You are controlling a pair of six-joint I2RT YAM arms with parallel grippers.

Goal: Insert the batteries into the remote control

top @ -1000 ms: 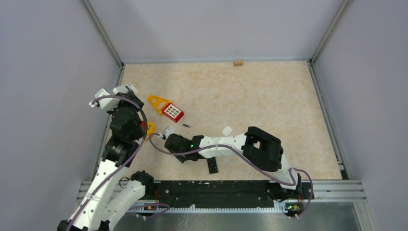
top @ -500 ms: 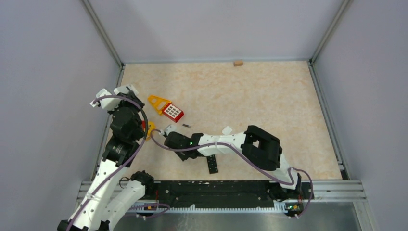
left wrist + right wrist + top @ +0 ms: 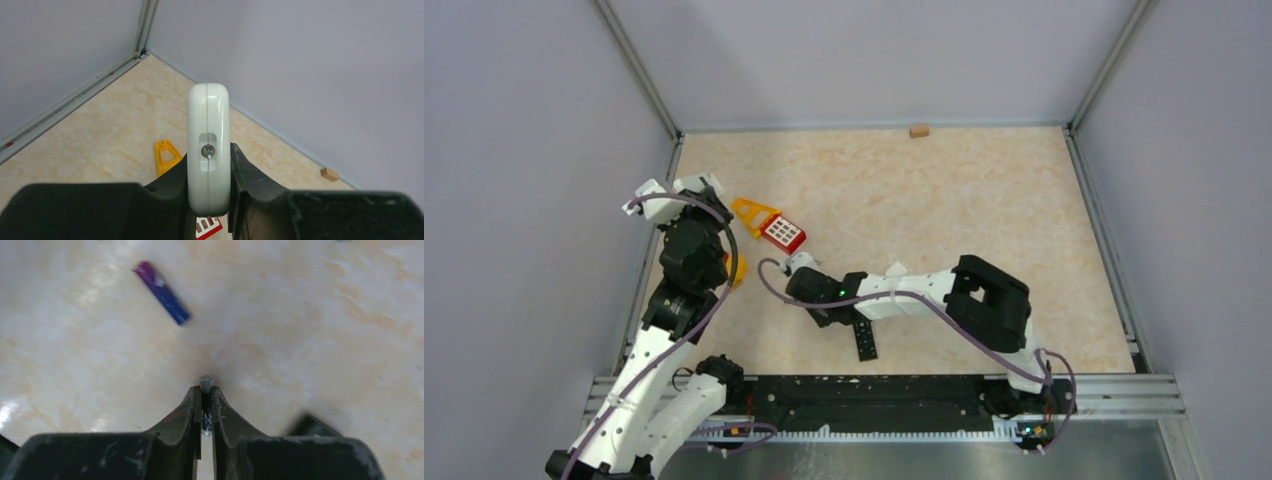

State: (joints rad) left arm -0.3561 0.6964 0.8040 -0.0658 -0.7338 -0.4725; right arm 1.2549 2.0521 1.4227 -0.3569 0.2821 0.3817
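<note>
battery [image 3: 206, 381]: likely light, stiff, slick; best pinched across its barrel. right gripper [image 3: 206, 389] clamps it over the tabletop [image 3: 310, 340], left half. second battery [image 3: 162, 292] lies nearby. left gripper [image 3: 209, 156] clamps a white case [image 3: 208, 115].

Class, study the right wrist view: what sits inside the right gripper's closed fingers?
A battery, pinched in the right gripper. Only its grey metal end shows. The rest of its body is hidden within the grip.

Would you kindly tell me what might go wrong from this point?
The right gripper pinches a thin battery only at its fingertips, so it might slip or twist on lifting. The left gripper holds the white remote edge-on; which face is open cannot be seen, so alignment may be hard. A loose purple-blue battery lies nearby and might get knocked away.
</note>
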